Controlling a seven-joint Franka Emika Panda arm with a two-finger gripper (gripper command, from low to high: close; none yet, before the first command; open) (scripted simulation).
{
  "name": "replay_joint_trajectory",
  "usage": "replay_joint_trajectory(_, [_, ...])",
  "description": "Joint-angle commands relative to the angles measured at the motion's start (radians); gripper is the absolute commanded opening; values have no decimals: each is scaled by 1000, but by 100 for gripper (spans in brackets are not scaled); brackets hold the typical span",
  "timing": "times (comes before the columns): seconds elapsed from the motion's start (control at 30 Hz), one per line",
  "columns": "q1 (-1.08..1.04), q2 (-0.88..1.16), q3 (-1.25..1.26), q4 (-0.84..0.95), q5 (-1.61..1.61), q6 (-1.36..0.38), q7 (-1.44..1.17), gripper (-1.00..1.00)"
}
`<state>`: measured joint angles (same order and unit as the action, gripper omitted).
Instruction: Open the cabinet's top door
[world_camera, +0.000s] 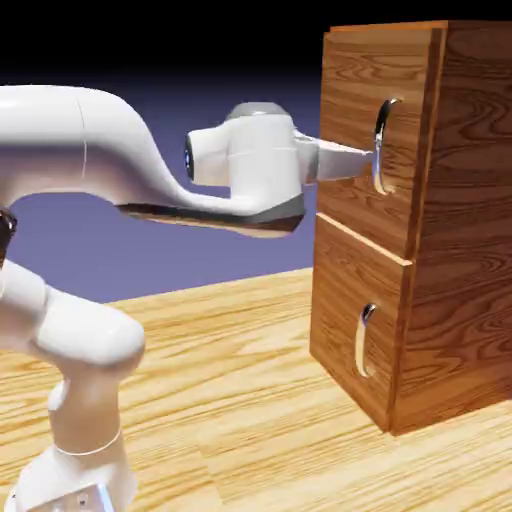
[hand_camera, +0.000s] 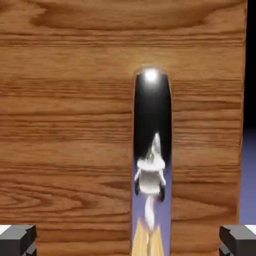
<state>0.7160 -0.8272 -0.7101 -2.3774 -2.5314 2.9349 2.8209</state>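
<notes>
The cabinet (world_camera: 460, 220) is a tall reddish-brown wood-grain box at the exterior view's right. Its top door (world_camera: 350, 110) carries a long curved silver handle (world_camera: 383, 145). My gripper (world_camera: 366, 158) reaches level from the left, its tips right at the handle's lower half. In the hand view the top door (hand_camera: 65, 125) fills the picture. The mirror-like handle (hand_camera: 152, 130) runs vertically, just right of the middle. The grey fingertips (hand_camera: 17, 240) sit wide apart at the bottom corners, on either side of the handle. The gripper (hand_camera: 128, 242) is open and grips nothing.
Below the top door is the shorter lower door (world_camera: 340, 300) with its small silver handle (world_camera: 365, 340). The cabinet stands on a light wooden table (world_camera: 250, 400). The arm's white links fill the exterior view's left side.
</notes>
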Motion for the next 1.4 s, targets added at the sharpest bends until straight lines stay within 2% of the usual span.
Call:
replay_joint_trajectory(0.0, [9, -3, -9, 6, -33, -1, 28, 0])
replay_joint_trajectory(0.2, [181, 102, -134, 133, -92, -32, 76, 0])
replay_joint_trajectory(0.23, [181, 102, -134, 133, -92, -32, 76, -100])
replay_joint_trajectory(0.83, [-435, 79, 438, -107, 266, -152, 71, -100])
replay_joint_trajectory(1.23, [-869, -27, 830, -188, 546, -84, 59, -100])
replay_joint_trajectory(1.37, [-909, -93, 900, -237, 720, -124, -52, -100])
